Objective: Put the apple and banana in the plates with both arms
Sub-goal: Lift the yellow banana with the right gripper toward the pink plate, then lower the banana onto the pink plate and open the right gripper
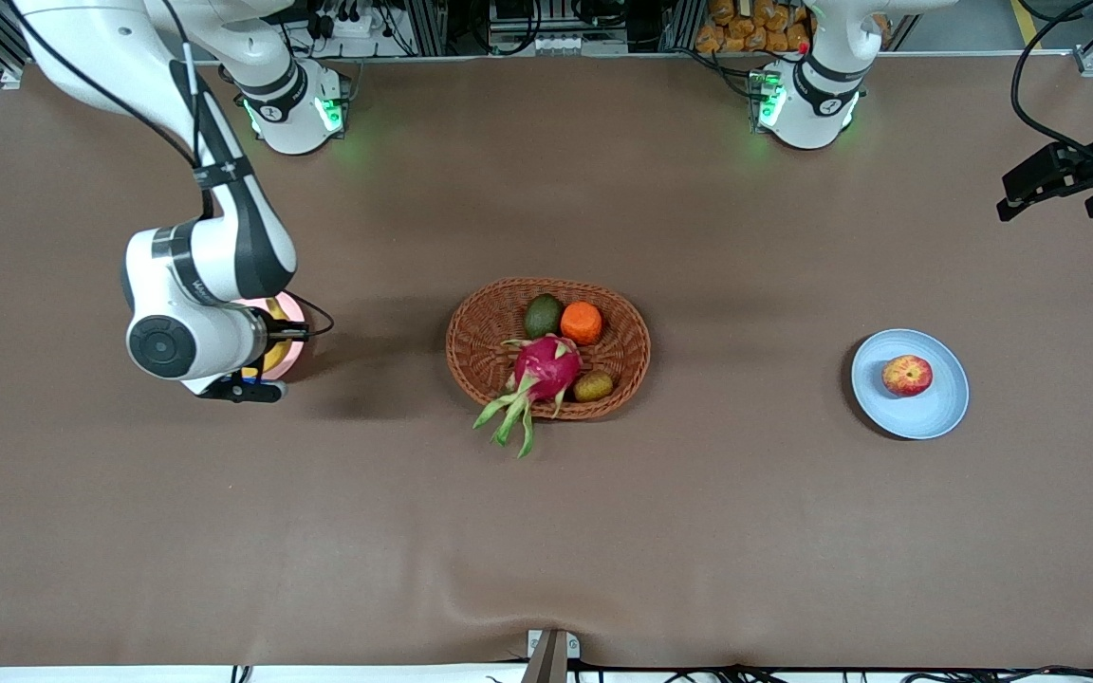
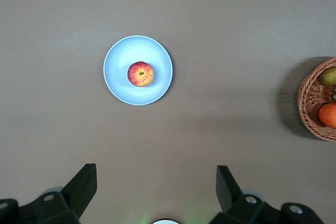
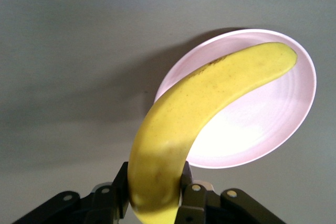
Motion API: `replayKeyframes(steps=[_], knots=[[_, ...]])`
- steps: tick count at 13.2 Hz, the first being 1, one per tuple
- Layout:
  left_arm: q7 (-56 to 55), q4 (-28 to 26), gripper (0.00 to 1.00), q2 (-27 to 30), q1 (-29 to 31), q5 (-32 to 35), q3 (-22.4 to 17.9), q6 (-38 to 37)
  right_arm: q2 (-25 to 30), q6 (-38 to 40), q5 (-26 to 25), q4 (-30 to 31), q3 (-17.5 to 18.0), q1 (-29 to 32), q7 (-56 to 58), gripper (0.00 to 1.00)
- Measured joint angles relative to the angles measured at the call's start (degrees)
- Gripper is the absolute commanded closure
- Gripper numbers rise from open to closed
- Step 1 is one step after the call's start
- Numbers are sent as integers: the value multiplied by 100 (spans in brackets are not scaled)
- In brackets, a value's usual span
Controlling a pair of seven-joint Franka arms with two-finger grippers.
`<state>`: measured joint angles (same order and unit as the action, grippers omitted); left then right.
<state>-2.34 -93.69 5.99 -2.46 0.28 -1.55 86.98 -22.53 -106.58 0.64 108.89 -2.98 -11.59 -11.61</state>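
The red apple lies on the pale blue plate toward the left arm's end of the table; both show in the left wrist view, apple on plate. My left gripper is open and empty, raised high over that end of the table. My right gripper is shut on the yellow banana and holds it over the pale pink plate. In the front view the right arm hides most of the pink plate and the banana.
A brown wicker basket stands mid-table with a pink dragon fruit, an orange, an avocado and a kiwi. The basket's edge shows in the left wrist view.
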Motion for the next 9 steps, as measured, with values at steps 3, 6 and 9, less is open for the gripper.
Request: replayKeyframes(steps=[3, 6, 9], knots=[[0, 0, 0, -8, 12, 0, -1, 0, 0, -151, -2, 249, 0, 166, 223, 100], [0, 0, 0, -27, 17, 0, -3, -6, 0, -160, -2, 340, 20, 169, 229, 100], [2, -1, 0, -42, 6, 0, 4, -21, 0, -202, -9, 424, 28, 169, 229, 36]])
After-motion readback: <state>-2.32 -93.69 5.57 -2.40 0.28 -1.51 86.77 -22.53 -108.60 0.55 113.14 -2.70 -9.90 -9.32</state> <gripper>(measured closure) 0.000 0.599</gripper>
